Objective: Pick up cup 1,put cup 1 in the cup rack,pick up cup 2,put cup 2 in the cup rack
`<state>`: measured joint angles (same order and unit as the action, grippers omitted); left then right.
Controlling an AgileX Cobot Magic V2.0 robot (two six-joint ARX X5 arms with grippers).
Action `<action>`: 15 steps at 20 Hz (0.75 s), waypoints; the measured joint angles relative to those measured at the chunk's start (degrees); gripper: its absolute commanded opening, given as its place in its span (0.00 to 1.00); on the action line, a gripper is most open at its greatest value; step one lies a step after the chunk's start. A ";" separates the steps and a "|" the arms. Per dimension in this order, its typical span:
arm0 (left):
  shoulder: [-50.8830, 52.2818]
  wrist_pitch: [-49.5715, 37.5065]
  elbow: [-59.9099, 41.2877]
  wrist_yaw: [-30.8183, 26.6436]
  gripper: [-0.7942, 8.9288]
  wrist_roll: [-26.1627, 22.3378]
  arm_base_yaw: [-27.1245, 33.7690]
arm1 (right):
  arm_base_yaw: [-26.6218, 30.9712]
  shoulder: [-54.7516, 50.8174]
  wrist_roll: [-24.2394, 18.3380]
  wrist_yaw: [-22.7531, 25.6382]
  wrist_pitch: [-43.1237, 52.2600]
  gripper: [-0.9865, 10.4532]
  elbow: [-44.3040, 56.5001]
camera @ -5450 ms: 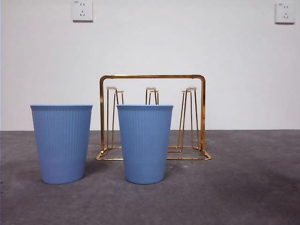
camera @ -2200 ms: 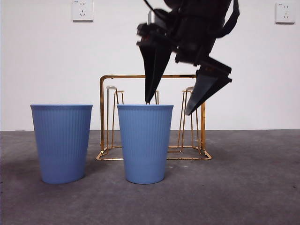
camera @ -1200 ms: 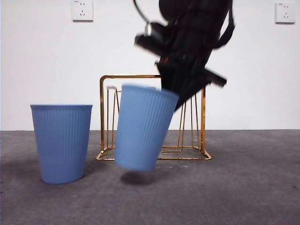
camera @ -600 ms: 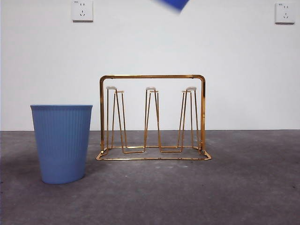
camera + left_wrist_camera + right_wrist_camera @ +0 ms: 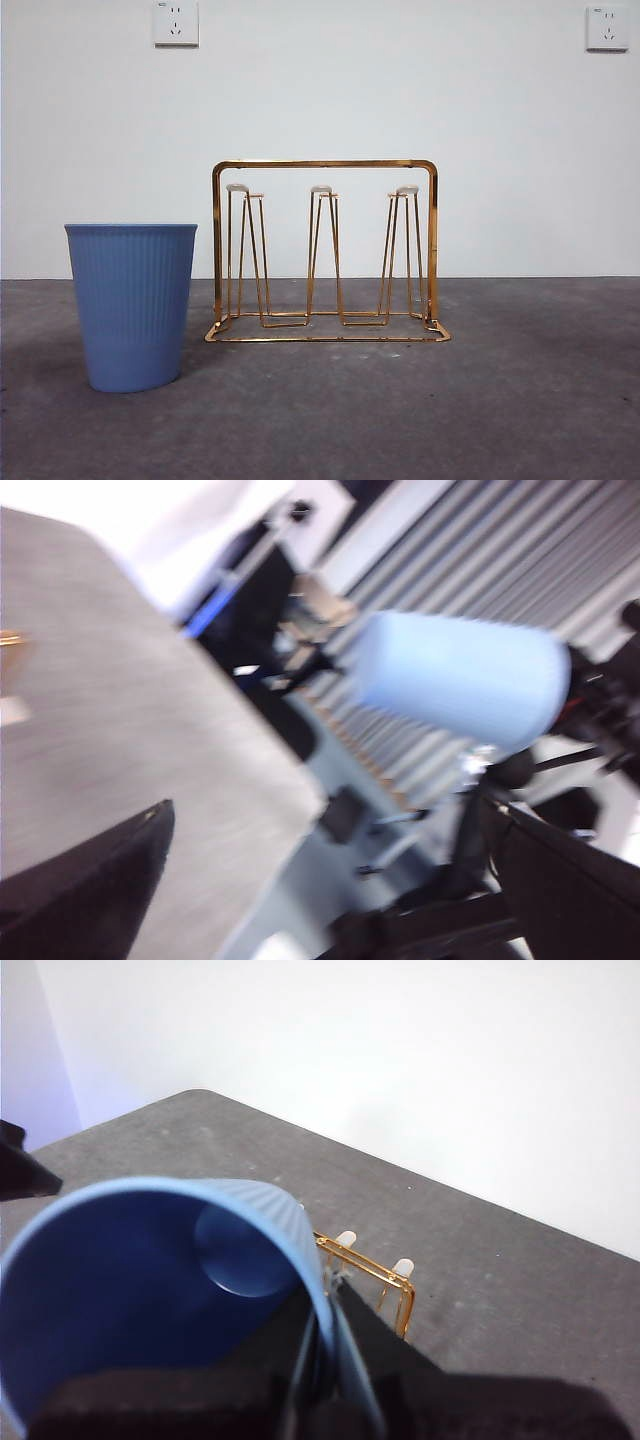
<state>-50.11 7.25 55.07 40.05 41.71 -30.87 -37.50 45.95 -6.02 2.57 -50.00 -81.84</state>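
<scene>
The right gripper (image 5: 320, 1360) pinches the rim of cup 1 (image 5: 150, 1290) between closed jaws, its mouth facing the wrist camera, high above the cup rack (image 5: 370, 1275). In the front view that cup has gone from its spot before the rack a second ago, lifted out of frame; only cup 2 (image 5: 132, 305) stands left of the empty rack. The blurred left wrist view shows the carried cup aloft, and the left gripper (image 5: 330, 880) apparently spread, empty.

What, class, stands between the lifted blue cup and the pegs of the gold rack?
Nothing visible. The right gripper holds the lifted cup above the cup rack, whose pegs are bare. The other cup stands off to one side.
</scene>
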 measured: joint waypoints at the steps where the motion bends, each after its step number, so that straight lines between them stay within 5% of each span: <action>1: -2.10 -4.07 0.00 -1.86 0.73 1.79 -3.19 | 0.02 0.04 -0.39 0.02 0.59 0.07 0.00; 5: -11.98 -20.31 0.00 -6.45 0.73 8.76 -12.22 | 0.02 0.13 -2.34 0.02 5.99 0.07 0.00; 15: -29.79 -61.16 0.00 -12.59 0.73 32.65 -13.75 | 0.02 0.00 -5.84 1.51 16.46 0.07 2.91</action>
<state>-79.90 -53.91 55.07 27.46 74.37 -44.62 -37.47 45.95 -11.86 4.08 -33.54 -78.94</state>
